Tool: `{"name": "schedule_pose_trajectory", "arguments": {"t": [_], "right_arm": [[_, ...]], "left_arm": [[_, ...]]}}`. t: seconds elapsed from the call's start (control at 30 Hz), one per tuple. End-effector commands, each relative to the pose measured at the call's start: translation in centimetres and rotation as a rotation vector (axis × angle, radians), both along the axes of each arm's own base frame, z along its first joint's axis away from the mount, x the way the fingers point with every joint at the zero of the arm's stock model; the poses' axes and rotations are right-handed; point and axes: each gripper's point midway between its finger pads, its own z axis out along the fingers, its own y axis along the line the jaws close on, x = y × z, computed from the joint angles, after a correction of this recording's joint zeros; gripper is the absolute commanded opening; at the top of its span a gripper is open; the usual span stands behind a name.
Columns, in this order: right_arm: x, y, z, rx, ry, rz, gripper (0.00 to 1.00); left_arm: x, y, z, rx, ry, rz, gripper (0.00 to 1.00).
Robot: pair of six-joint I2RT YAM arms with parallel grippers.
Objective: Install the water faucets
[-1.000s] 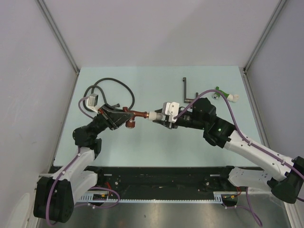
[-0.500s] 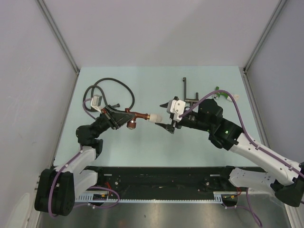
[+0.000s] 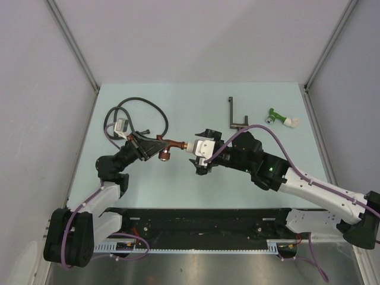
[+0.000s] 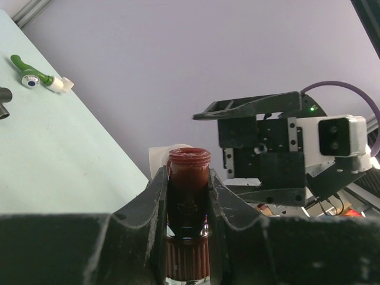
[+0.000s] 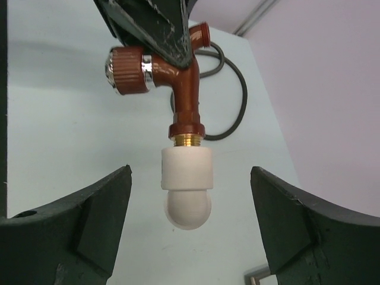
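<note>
Copper faucet [image 5: 181, 89] offered across, its white fitting [image 5: 187, 184] between spread fingers
The left gripper [image 3: 155, 146] is clamped on the tap's body above the table [image 3: 178, 190]. The right gripper [image 5: 190, 172] stands wide apart either side of the fitting, touching nothing. Closing off-centre could likely shove the fitting sideways and twist the tap in the left grip. The green faucet [image 3: 278, 117] lies far off on the table's right

From the left wrist, the reddish-brown plastic faucet [image 4: 188, 205] runs off the bottom edge, hiding all but a sliver of its white plastic elbow fitting [image 4: 158, 159]. From the right wrist, the left gripper [image 5: 157, 27] covers the faucet's top, and the coiled black rubber hose [image 5: 242, 89] is partly hidden.
</note>
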Motion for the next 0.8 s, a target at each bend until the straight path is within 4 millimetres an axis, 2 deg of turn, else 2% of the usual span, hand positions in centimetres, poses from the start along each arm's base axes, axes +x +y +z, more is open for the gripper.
{"name": "schedule_pose_trajectory", "arguments": {"t": [0.0,0.2,0.23,0.3,0.33,0.37,0.4,0.47,0.5,0.53,0.6,0.67,0.7,0.73,0.77], "right_arm": [[1.9,0.2,-0.4,-0.022,-0.065,-0.072,0.84],[2.1,1.6,-2.0,-0.035,-0.043,-0.055,0.76],[2.0,1.8,-2.3,-0.038,-0.033,-0.052,0.71],[1.8,2.4,-1.5,0.004,-0.028,-0.032,0.63],[1.7,2.6,-1.4,0.015,-0.022,-0.024,0.52],[1.6,2.6,-1.3,0.029,-0.004,-0.026,0.45],[1.5,2.6,-1.0,0.041,0.004,-0.023,0.32],[1.4,2.6,-0.8,0.068,0.043,-0.029,0.19],[1.4,2.5,-0.7,0.083,0.065,-0.019,0.05],[1.2,2.3,-0.4,0.099,0.084,-0.012,0.0],[0.1,2.5,0.0,0.144,0.17,0.046,0.0],[0.1,1.9,0.8,0.194,0.238,0.067,0.0],[-0.8,2.1,1.2,0.233,0.324,0.119,0.0],[0.1,1.4,1.5,0.262,0.376,0.105,0.0],[-0.4,1.4,1.6,0.275,0.43,0.147,0.0]], "left_arm": [[-4.5,1.0,5.7,-0.085,-0.407,0.002,0.0],[-4.5,0.9,5.6,-0.084,-0.403,0.0,0.0],[-4.5,0.9,5.7,-0.085,-0.405,0.0,0.0],[-4.6,0.9,5.7,-0.082,-0.413,-0.001,0.0],[-4.6,0.9,5.7,-0.079,-0.416,-0.003,0.0],[-4.7,0.9,5.7,-0.075,-0.423,-0.001,0.0],[-4.7,0.9,5.7,-0.068,-0.44,0.003,0.0],[-4.9,0.8,5.7,-0.06,-0.458,0.005,0.0],[-5.0,0.9,5.7,-0.056,-0.47,0.01,0.0],[-5.1,0.9,5.6,-0.052,-0.477,0.011,0.0],[-5.3,0.9,5.6,-0.047,-0.495,0.02,0.0],[-5.6,0.9,5.8,-0.04,-0.527,0.029,0.0],[-5.7,0.9,5.9,-0.035,-0.541,0.031,0.0],[-5.8,0.9,6.0,-0.032,-0.557,0.032,0.0],[-6.1,0.9,6.1,-0.024,-0.582,0.037,0.0]]}}
